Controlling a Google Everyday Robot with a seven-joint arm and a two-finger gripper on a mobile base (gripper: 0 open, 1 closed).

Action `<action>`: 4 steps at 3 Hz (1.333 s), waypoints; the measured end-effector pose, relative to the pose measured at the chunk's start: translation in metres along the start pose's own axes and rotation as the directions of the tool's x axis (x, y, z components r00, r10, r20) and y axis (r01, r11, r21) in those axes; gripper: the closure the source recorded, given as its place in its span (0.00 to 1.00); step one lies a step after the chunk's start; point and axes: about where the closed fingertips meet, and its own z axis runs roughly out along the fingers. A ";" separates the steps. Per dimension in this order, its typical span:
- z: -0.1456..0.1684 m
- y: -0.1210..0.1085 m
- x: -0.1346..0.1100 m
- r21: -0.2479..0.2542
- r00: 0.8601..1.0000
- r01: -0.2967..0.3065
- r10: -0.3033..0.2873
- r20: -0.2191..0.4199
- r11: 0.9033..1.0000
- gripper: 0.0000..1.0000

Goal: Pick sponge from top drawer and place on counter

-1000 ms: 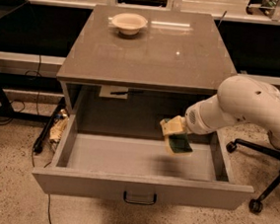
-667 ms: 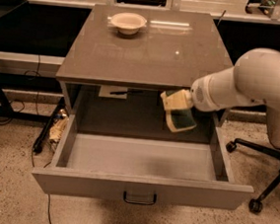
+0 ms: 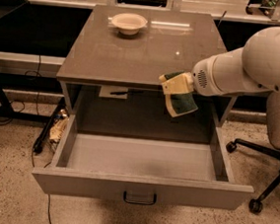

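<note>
— One sponge [image 3: 184,104] only? Where is it?

— Yes, one. It hangs in the air at the front edge of the bench [image 3: 135,54], toward the front right corner, clear of the bench top and above the right rear part of the open top drawer [image 3: 140,157]. Its dark green face looks toward the camera, with the yellow foam showing along its edges.

— And the end effector [image 3: 175,83]?

— It sits right at that front edge, closed on the upper end of the sponge, so the block dangles tilted beneath it. The white arm [image 3: 243,69] comes in from the right side.

— What about the drawer?

— It is pulled well out from under the front edge, and its grey floor is bare. The dark handle [image 3: 139,198] sits at the middle of the front panel.

— Is anything on the bench top?

— A cream bowl [image 3: 129,22], near the rear edge, left of the middle and well apart from the sponge.
</note>
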 end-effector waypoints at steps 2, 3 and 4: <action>0.004 -0.037 -0.116 0.036 0.958 0.129 -0.134 0.252 0.991 1.00; 0.025 -0.071 -0.171 0.106 0.930 0.119 -0.149 0.337 0.987 1.00; 0.061 -0.107 -0.204 0.193 0.920 0.025 -0.098 0.379 0.981 0.73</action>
